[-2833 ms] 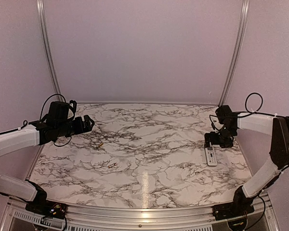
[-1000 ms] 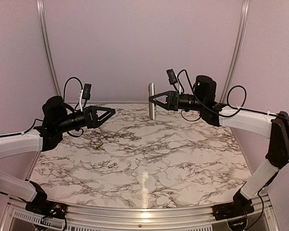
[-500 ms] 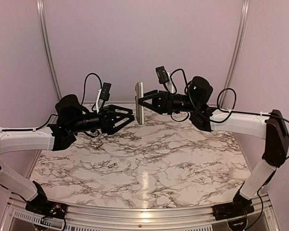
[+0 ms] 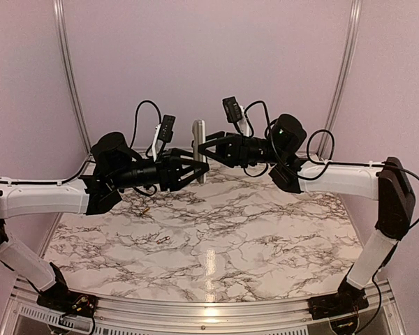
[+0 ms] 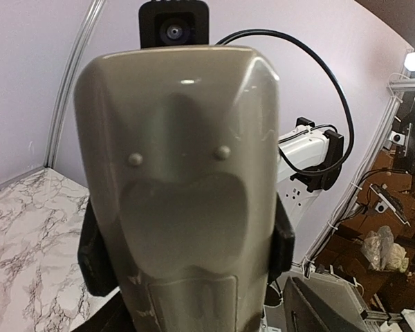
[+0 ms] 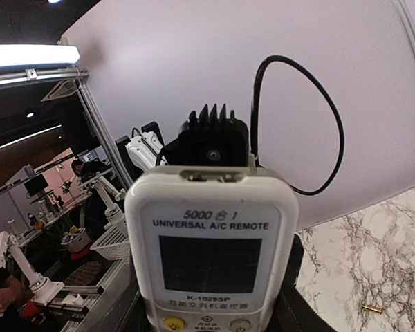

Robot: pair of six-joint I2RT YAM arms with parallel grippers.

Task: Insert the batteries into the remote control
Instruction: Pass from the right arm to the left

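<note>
The remote control (image 4: 198,136) stands upright in mid-air above the back of the table, my right gripper (image 4: 202,151) shut on its sides. The right wrist view shows its white front (image 6: 211,256) with the display, and the left wrist view fills with its greyish-tan back (image 5: 180,173). My left gripper (image 4: 197,172) reaches in from the left, its jaws straddling the remote's lower end; contact is not visible. Black fingers (image 5: 97,256) flank the remote. The two batteries lie on the table: a gold one (image 4: 145,210) (image 6: 371,308) and a silvery one (image 4: 163,240).
The marble table (image 4: 265,230) lies below both raised arms. Aluminium posts (image 4: 70,84) (image 4: 342,77) and pink walls close the back. Cables loop above both wrists.
My left arm has moved right, up to the remote, and its jaws have narrowed around it. My right arm has lifted the remote off the table and carried it well to the left.
</note>
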